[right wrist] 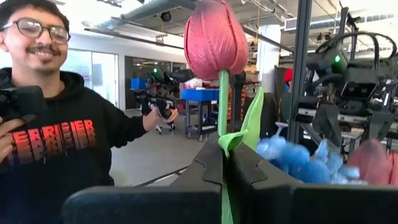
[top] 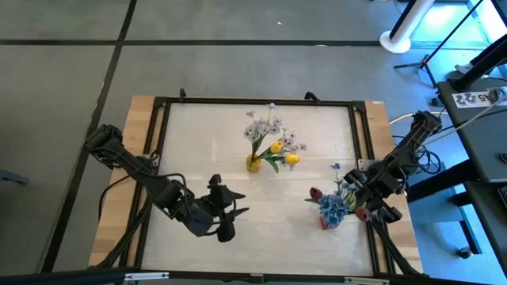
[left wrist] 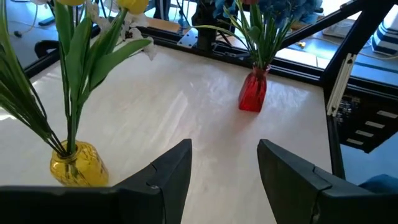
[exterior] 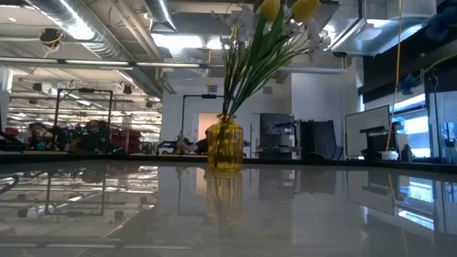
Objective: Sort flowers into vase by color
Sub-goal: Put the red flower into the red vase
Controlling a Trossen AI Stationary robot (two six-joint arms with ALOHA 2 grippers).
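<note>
Red-pink flower (right wrist: 216, 38) stem clamped upright in right end effector (right wrist: 225, 163), beside red vase (top: 327, 221); left end effector (left wrist: 224, 168) parted, empty.

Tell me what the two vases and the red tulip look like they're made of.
Yellow vase: likely ribbed tinted glass, translucent and glossy. Red vase: glass or clear plastic, light passes through it. Red tulip: probably fabric, matte with fine wrinkles, on a plastic-looking green stem.

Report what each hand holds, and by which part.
The right hand is shut on the red tulip, pinching its green stem below the head. The left hand holds nothing.
</note>
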